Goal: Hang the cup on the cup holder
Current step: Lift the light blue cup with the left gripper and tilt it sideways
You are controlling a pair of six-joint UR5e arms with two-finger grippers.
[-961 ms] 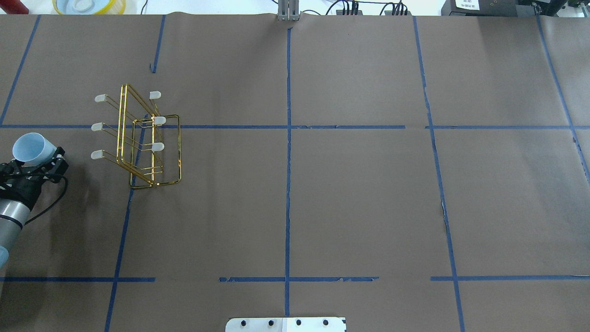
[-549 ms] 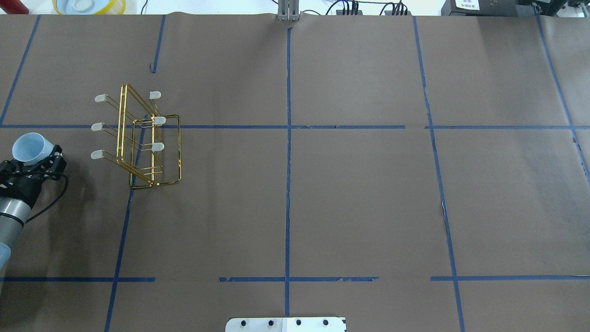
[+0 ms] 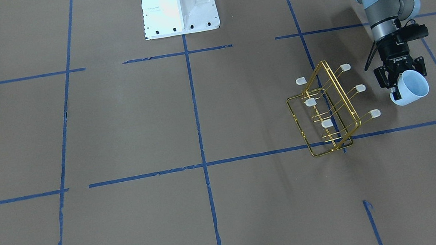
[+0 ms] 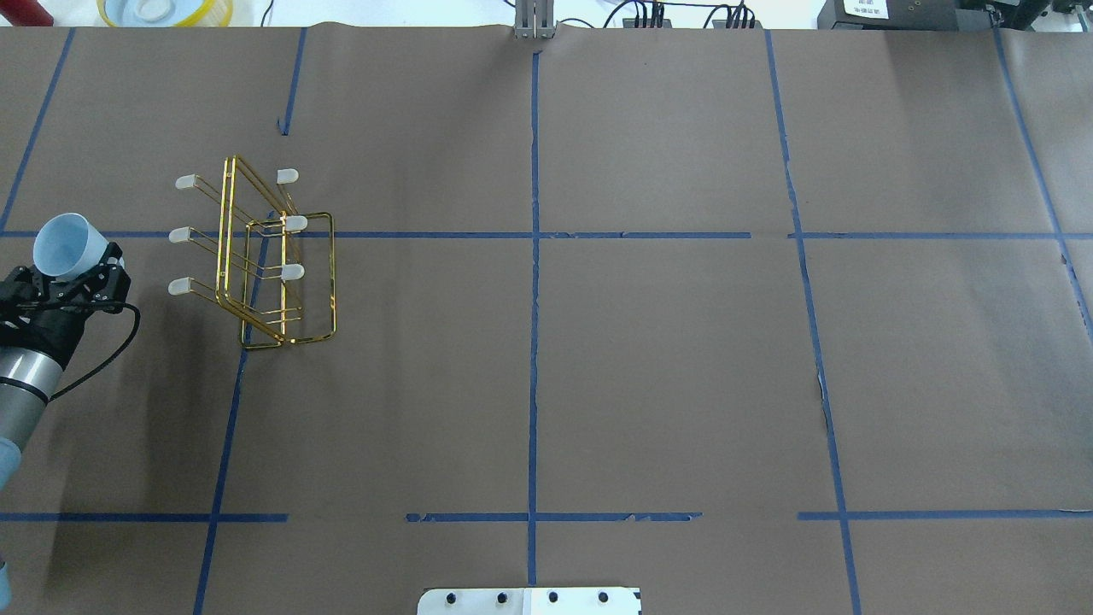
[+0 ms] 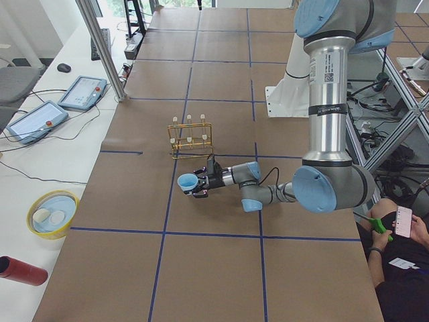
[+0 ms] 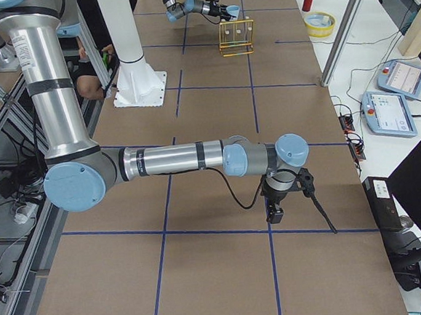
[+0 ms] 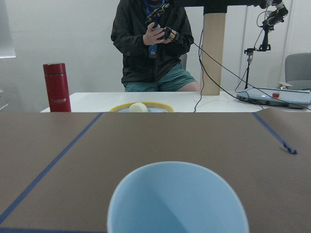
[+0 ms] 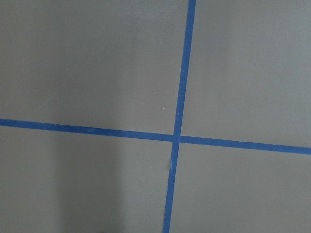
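Observation:
The cup [image 4: 67,245] is a small pale-blue tumbler, held tilted off the table with its mouth facing up. My left gripper [image 4: 75,275] is shut on its base, left of the cup holder [image 4: 225,239] in the overhead view. The cup holder is a gold wire rack with white-capped prongs, standing on the brown table; its nearest caps are a short gap from the cup [image 3: 411,87]. The cup's open mouth [image 7: 177,199] fills the bottom of the left wrist view. My right gripper [image 6: 275,212] hangs over the table far from the rack; I cannot tell whether it is open or shut.
A yellow bowl [image 5: 52,213] and a red bottle [image 5: 23,270] sit on the white bench beyond the table's far edge. A person [image 7: 153,48] sits behind that bench. The robot's white base [image 3: 177,3] stands mid-table on the near side. Blue tape lines cross the brown cover.
My left gripper has carried the cup farther from the robot and slightly toward the rack. The rack has not moved.

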